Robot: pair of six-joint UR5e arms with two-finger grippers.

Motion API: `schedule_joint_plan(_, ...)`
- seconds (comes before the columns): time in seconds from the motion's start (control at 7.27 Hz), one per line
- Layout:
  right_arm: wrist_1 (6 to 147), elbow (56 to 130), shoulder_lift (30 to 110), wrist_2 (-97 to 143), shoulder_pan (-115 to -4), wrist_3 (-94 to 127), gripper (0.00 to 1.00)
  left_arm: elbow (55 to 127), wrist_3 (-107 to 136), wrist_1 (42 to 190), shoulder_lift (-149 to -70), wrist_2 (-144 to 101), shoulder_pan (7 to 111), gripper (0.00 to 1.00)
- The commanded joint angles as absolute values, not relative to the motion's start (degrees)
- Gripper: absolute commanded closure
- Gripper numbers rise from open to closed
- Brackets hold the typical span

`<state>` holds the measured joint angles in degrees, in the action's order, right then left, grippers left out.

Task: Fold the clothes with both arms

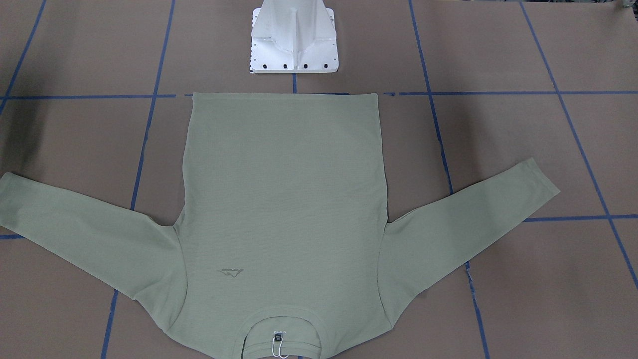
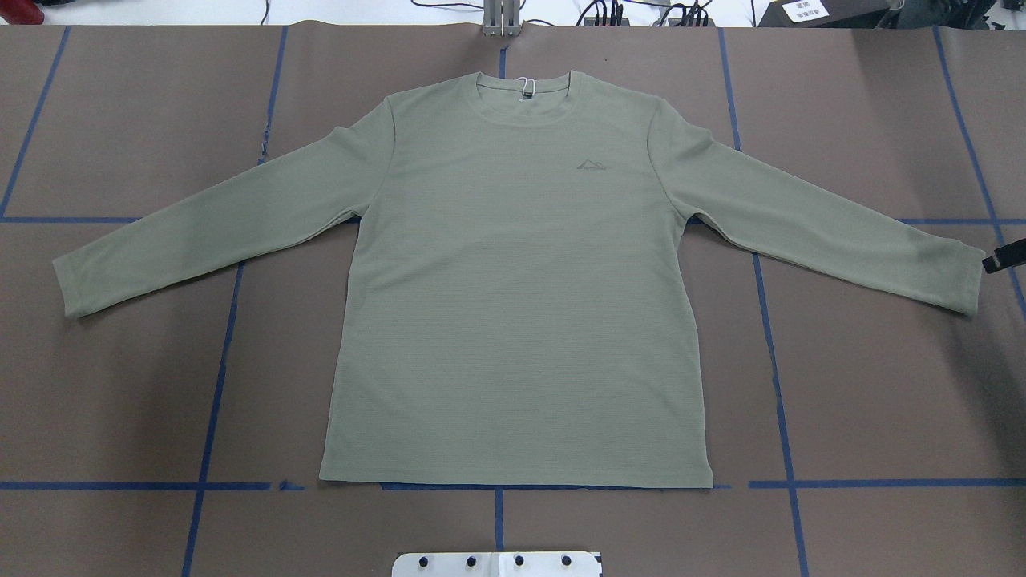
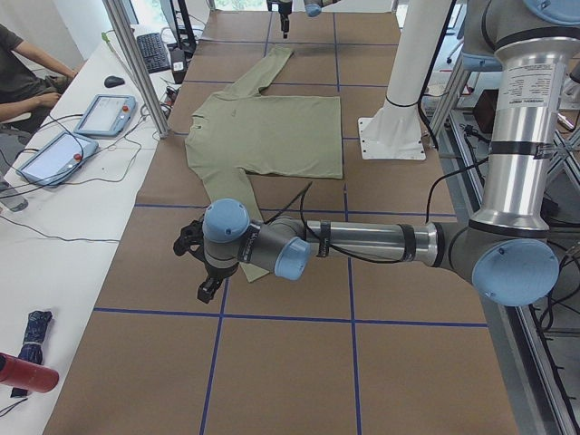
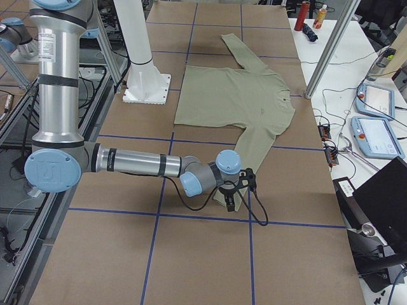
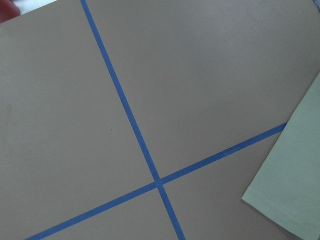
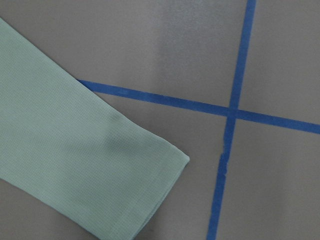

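Note:
The clothes are one sage-green long-sleeved shirt (image 2: 513, 304) lying flat, chest up, on the brown table, both sleeves spread and its collar (image 1: 284, 319) towards the operators' side. My left gripper (image 3: 201, 272) hangs high just beyond the near sleeve's cuff (image 5: 295, 190); I cannot tell whether it is open or shut. My right gripper (image 4: 236, 190) sits by the other cuff (image 6: 75, 160). Only a black tip of it (image 2: 1006, 258) shows in the overhead view, its state unclear. Neither wrist view shows fingers.
The white pedestal (image 1: 294, 40) stands just behind the shirt's hem. Blue tape lines (image 2: 216, 385) grid the table. A side table holds teach pendants (image 3: 104, 113) and cables, and a person (image 3: 23, 77) sits at it. A red object (image 3: 23, 372) lies there too.

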<state>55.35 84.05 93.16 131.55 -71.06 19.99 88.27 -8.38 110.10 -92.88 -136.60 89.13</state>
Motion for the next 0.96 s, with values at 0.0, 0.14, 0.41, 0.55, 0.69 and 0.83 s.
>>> schedule_joint_plan(0.0,49.9,80.3,90.8,127.8,-65.4,26.2,0.00,88.2,-8.6,110.1,-92.8,-136.5,89.1,0.00)
schedule_joint_plan(0.14,50.0,79.5,90.7,128.3,-65.7,25.7,0.00,88.2,-8.5,110.2,-92.8,-136.5,89.1,0.00)
schedule_joint_plan(0.41,49.9,76.1,90.7,130.1,-69.3,22.6,0.00,88.2,-8.5,110.3,-92.6,-136.8,89.1,0.00)
schedule_joint_plan(0.55,50.1,74.5,90.4,132.2,-71.6,19.1,0.00,88.2,-8.5,110.3,-92.6,-136.9,89.1,0.00)
schedule_joint_plan(0.69,50.5,74.6,90.1,132.6,-72.2,19.4,0.00,88.2,-8.5,110.3,-92.6,-136.9,89.1,0.00)
schedule_joint_plan(0.83,50.7,74.6,89.2,132.6,-72.2,19.7,0.00,88.2,-8.6,110.3,-92.6,-136.9,89.1,0.00)
